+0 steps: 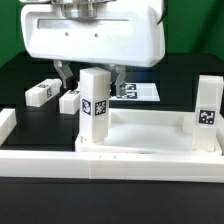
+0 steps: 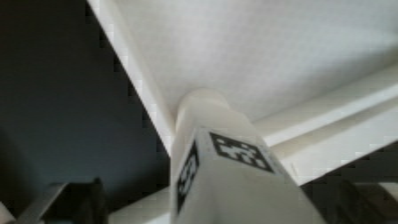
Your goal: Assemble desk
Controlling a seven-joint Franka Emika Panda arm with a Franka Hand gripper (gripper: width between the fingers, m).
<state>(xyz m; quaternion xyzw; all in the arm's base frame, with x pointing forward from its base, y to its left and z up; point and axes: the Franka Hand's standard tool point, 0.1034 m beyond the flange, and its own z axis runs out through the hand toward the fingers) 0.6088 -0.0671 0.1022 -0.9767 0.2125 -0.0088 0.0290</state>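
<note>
The white tabletop (image 1: 150, 135) lies on the table with its raised rim up. One white leg (image 1: 95, 108) stands upright at its corner on the exterior view's left, tag facing the camera. A second leg (image 1: 207, 118) stands upright at the right corner. Two loose legs (image 1: 42, 92) (image 1: 70, 100) lie on the black table behind, at the left. My gripper (image 1: 92, 82) is open, its fingers either side of the left leg's top with gaps showing. In the wrist view the leg (image 2: 222, 150) runs up between my gripper (image 2: 214, 215), with the tabletop (image 2: 267, 50) beyond.
A long low white border wall (image 1: 100, 160) runs along the front and turns back at the exterior view's left (image 1: 5, 125). The marker board (image 1: 142, 92) lies flat behind the tabletop.
</note>
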